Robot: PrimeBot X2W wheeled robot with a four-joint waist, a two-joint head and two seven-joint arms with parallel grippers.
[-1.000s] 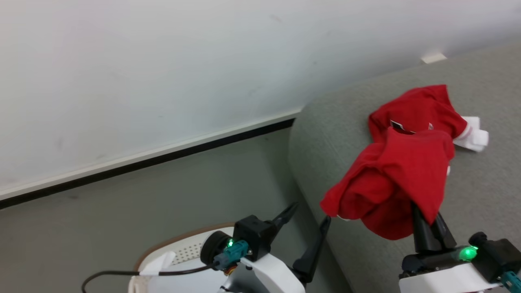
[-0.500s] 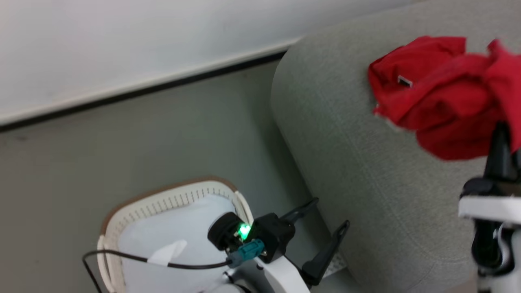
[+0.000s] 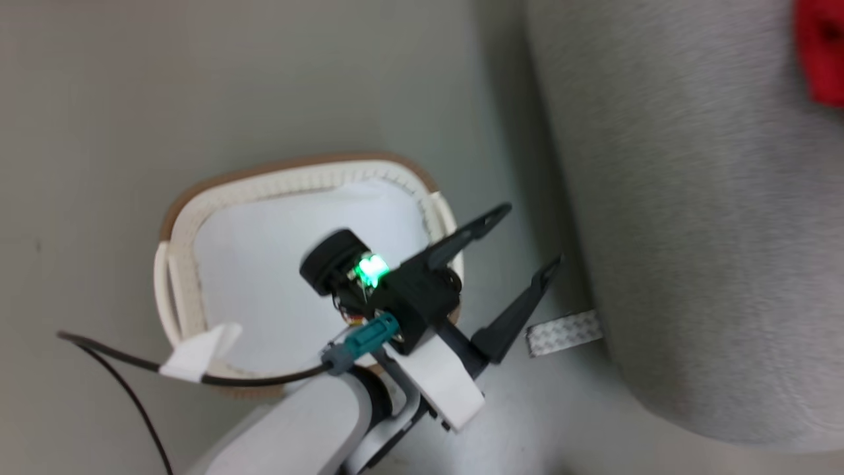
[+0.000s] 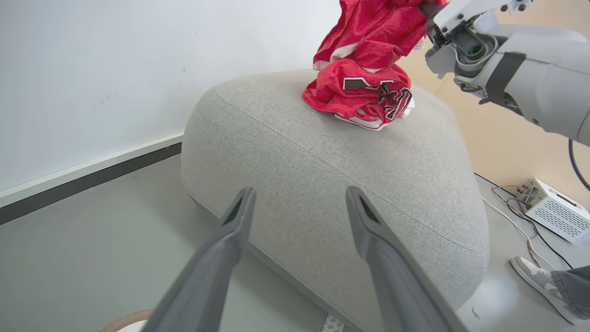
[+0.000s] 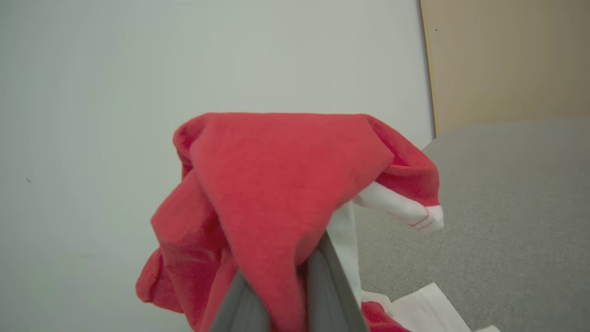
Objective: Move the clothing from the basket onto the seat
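The cream basket (image 3: 181, 218) with a brown rim stands on the floor and holds a plain white pad (image 3: 264, 264); its rim edge (image 4: 122, 320) also shows in the left wrist view. My left gripper (image 3: 521, 247) hovers open beside it, its fingers (image 4: 239, 210) spread with nothing between them. On the grey seat (image 4: 322, 152) lies a red jersey (image 4: 364, 97) with black lettering. Above it hangs a second red garment (image 5: 276, 184) with white trim, with my right gripper (image 5: 288, 288) shut on it. A sliver of red clothing (image 3: 821, 53) shows at the head view's right edge.
A white wall with a dark skirting (image 4: 87, 182) runs behind the seat. A white electronics box (image 4: 553, 212) with cables sits on the floor to the right, near a person's shoe (image 4: 530, 272). A strip of patterned tape (image 3: 564, 332) lies by the seat's base.
The head camera has swung down toward the basket, so the whole picture shifted. The right gripper with its red garment has passed out of the head view to the right.
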